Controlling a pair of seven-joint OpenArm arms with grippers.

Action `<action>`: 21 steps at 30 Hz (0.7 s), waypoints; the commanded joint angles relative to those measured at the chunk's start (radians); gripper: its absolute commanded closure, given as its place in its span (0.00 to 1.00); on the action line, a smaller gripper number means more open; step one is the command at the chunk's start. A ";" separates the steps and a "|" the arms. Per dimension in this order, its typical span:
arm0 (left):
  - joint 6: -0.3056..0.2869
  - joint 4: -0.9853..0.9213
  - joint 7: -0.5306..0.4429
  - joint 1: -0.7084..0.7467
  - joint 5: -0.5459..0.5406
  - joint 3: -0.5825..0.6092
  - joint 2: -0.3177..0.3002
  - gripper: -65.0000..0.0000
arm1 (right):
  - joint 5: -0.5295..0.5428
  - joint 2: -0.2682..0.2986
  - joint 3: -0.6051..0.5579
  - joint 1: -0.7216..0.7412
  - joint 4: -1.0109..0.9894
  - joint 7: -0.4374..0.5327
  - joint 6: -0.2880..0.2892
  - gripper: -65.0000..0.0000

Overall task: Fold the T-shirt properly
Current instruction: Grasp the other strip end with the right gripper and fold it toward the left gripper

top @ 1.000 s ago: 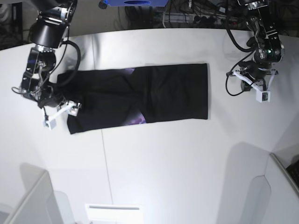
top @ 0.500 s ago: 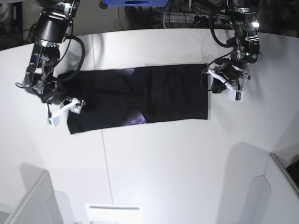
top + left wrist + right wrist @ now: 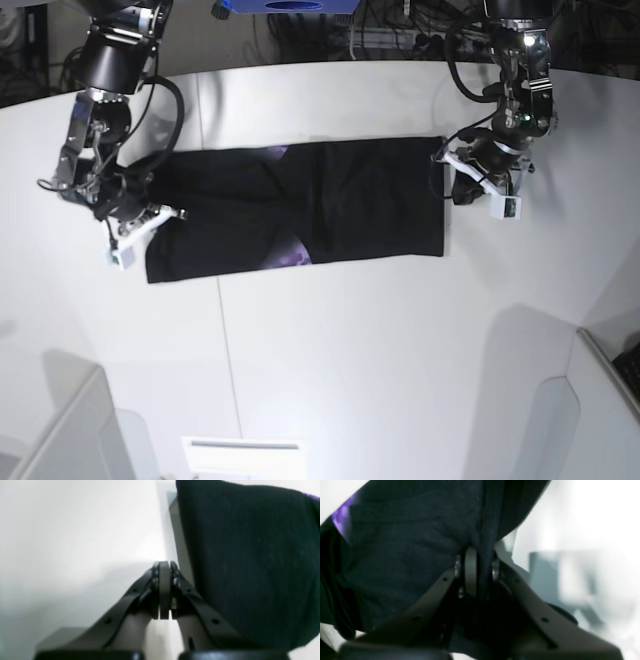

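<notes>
On the white table (image 3: 340,340) the black T-shirt (image 3: 300,210) lies folded into a long band, a purple print showing at its middle folds. At one end, the right gripper (image 3: 476,572) pinches a fold of the cloth between its fingers. Just beside the opposite edge, the left gripper (image 3: 164,580) hovers with its fingers pressed together on nothing.

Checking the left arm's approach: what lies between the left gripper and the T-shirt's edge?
Only bare white table between the shut left gripper and the T-shirt, per the left wrist view.
</notes>
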 commanded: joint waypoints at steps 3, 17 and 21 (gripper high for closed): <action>0.000 0.004 0.029 -0.012 0.015 0.006 0.015 1.00 | 0.011 0.015 -0.083 0.003 0.087 0.010 -0.003 1.00; 0.002 0.004 0.029 -0.041 0.015 0.063 0.017 1.00 | 0.011 0.007 -0.290 -0.066 0.338 0.009 -0.128 1.00; 0.002 0.004 0.029 -0.041 0.015 0.061 0.015 1.00 | 0.011 -0.002 -0.337 -0.078 0.384 -0.014 -0.130 1.00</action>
